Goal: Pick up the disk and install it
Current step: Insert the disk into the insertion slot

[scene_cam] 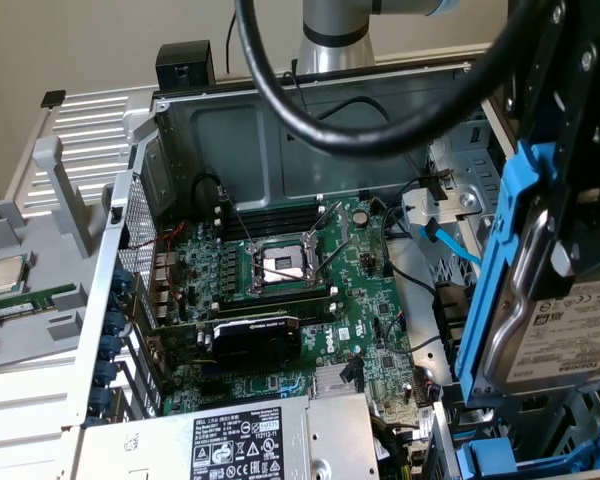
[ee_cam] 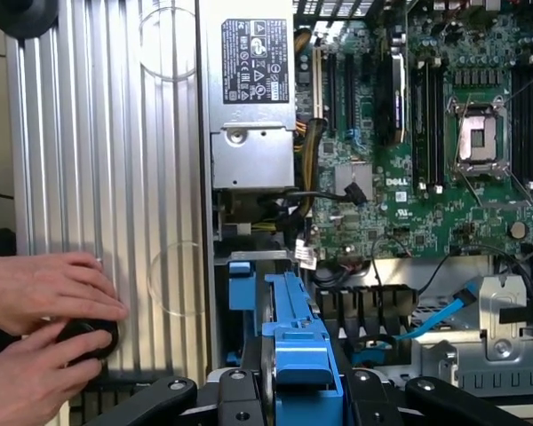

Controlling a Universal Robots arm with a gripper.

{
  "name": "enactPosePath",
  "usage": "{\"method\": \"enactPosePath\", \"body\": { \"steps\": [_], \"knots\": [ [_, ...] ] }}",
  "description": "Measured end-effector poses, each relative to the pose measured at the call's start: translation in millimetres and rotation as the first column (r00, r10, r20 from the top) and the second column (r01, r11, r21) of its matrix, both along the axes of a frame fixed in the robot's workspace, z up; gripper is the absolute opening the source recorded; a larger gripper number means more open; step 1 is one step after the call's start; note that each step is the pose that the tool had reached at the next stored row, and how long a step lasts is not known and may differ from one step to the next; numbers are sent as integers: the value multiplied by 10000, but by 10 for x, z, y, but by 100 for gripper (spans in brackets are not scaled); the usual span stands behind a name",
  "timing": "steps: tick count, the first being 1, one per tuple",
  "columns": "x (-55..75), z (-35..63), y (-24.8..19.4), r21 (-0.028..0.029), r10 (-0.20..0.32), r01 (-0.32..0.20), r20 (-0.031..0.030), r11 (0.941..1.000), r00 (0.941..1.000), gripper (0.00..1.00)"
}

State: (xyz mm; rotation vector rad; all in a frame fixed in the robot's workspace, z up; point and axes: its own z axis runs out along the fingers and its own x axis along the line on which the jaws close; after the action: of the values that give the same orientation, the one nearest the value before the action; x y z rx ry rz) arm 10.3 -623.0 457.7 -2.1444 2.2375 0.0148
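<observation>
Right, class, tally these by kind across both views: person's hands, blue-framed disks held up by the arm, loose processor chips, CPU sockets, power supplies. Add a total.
hands: 2
disk: 1
processor chip: 1
CPU socket: 1
power supply: 1
total: 6

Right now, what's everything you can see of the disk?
The disk is a flat silver metal drive with a white barcode label, clipped in a blue plastic frame. It stands on edge, slightly tilted, raised at the exterior view's right over the open case. The hand grips it by the frame, with a black finger on each side.
</observation>
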Motion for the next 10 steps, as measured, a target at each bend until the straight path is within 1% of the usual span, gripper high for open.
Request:
{"method": "enactPosePath", "body": {
  "steps": [3, 5, 7, 9, 10],
  "knots": [
    [-2, -11, 23, -56, -5, 5, 0, 10000, 10000, 37],
    [-20, -12, 22, -58, -14, 14, 1, 10000, 10000, 37],
    [-24, -12, 8, -50, -15, 15, 1, 10000, 10000, 37],
    [-25, -18, -8, -29, -64, 64, 1, 10000, 10000, 37],
    [-26, -22, -16, -10, -107, 107, 1, 9999, 9999, 37]
  ]
}}
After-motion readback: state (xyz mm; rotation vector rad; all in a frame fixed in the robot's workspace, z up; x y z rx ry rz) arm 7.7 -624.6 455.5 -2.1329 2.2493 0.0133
